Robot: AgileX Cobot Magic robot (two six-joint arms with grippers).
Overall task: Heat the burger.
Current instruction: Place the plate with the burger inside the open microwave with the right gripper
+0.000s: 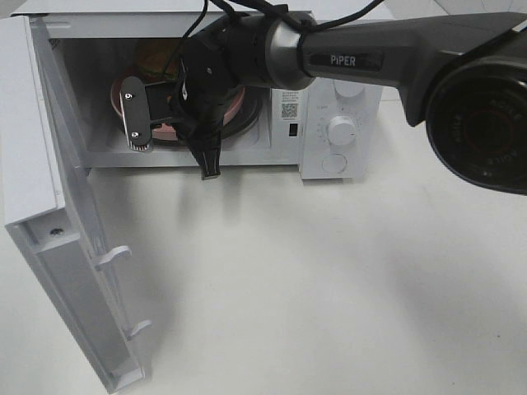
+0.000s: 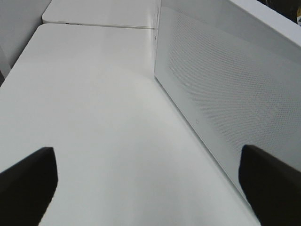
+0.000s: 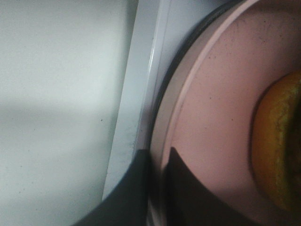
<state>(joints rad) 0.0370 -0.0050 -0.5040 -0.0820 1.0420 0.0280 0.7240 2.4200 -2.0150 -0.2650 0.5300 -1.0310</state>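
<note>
Right hand (image 3: 159, 160) pinches the pink plate (image 3: 211, 117) rim (burger (image 3: 277, 141) cut off at edge); left hand (image 2: 149, 186) spread.

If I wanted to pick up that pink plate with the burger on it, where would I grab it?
By its thin rim, at the edge nearest the microwave's open front, coming in from the front. The pink plate lies flat, the burger sits away from that rim, and the oven walls close the other sides. The right tool pinches that rim just so.
</note>
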